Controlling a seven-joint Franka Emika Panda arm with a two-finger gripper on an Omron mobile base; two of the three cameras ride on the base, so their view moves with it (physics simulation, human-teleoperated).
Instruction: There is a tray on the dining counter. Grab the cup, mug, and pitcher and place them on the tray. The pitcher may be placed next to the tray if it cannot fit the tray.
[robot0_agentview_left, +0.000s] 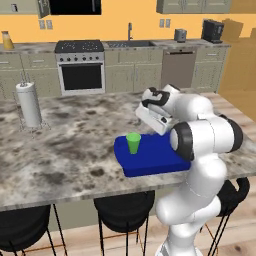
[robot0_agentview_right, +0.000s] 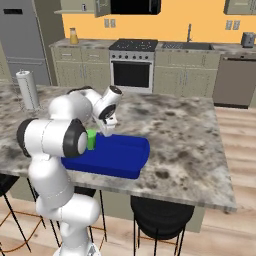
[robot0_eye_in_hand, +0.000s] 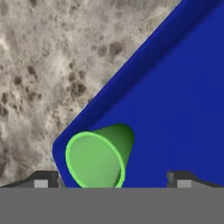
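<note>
Hovering wide open and empty, gripper (robot0_eye_in_hand: 111, 179) sits just above the cup (robot0_eye_in_hand: 98, 158), upright in the tray (robot0_eye_in_hand: 183, 100) corner, between its fingertips.

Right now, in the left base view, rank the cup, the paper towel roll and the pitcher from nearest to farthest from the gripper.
1. The cup: upright in the blue tray's left end, just below the open gripper.
2. The paper towel roll: standing far to the left on the dining counter.
3. The pitcher: on the back counter by the wall, upper left.
</note>
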